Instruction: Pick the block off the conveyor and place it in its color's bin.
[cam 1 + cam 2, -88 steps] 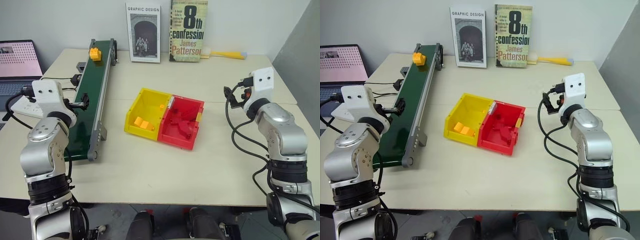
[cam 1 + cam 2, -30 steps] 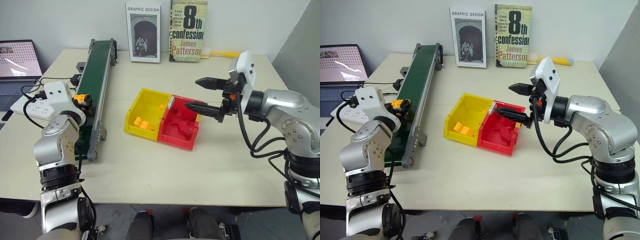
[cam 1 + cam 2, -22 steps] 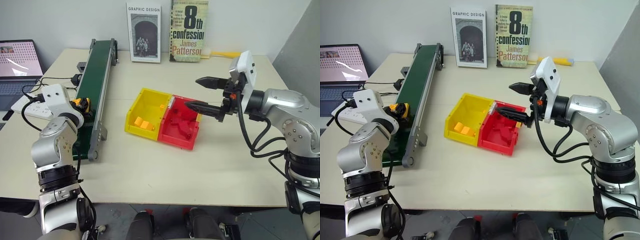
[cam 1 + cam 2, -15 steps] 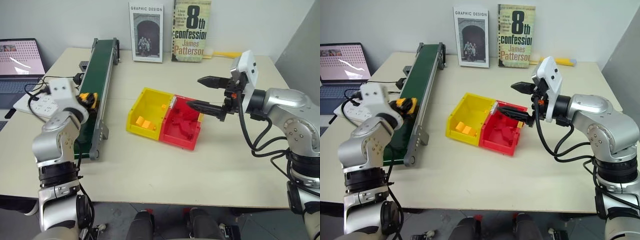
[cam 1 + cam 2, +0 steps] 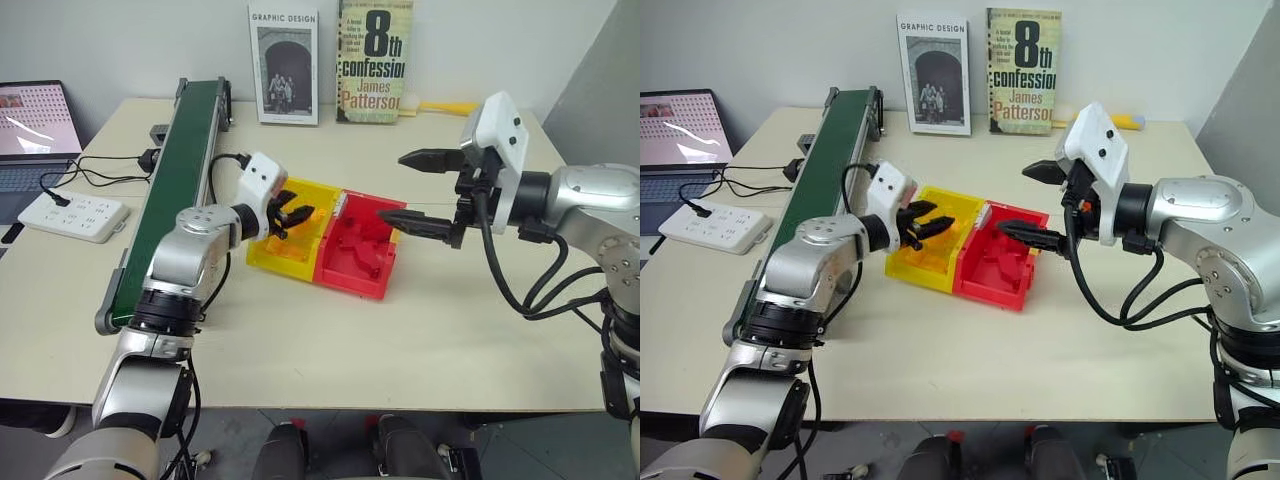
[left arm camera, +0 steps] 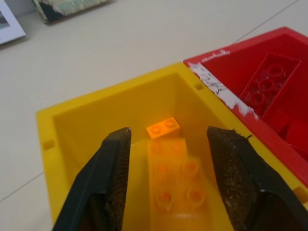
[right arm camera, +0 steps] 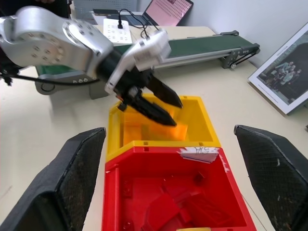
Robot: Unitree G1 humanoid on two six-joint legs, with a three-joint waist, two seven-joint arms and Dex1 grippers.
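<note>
One swing changes everything here: a second ago your left gripper is at the conveyor, shut tight on the block. Now it is to the right, over the yellow bin, pointing into it.

Its fingers have gone from clamped to parted at about a medium gap. In the left wrist view the yellow-orange block sits between them, studs facing the camera and smeared by motion. It looks loose rather than pinched, so you are most likely at the release itself. You cannot tell from these views whether it has reached the bin floor yet.

The block is off the belt and inside the yellow bin's outline. A smaller orange brick lies further in on the floor. The right wrist view agrees, with orange showing just under the left fingertips, within the yellow walls.

Your right gripper has hardly moved. It hangs over the right side of the red bin with its fingers spread wide and nothing in them.

For the task, the pick is done, the carry is done and the colour is right. What remains is to confirm that the block settles inside the yellow walls, then back the left arm out. The red bin is joined on right beside it, so a bounce to the right is the main risk.
</note>
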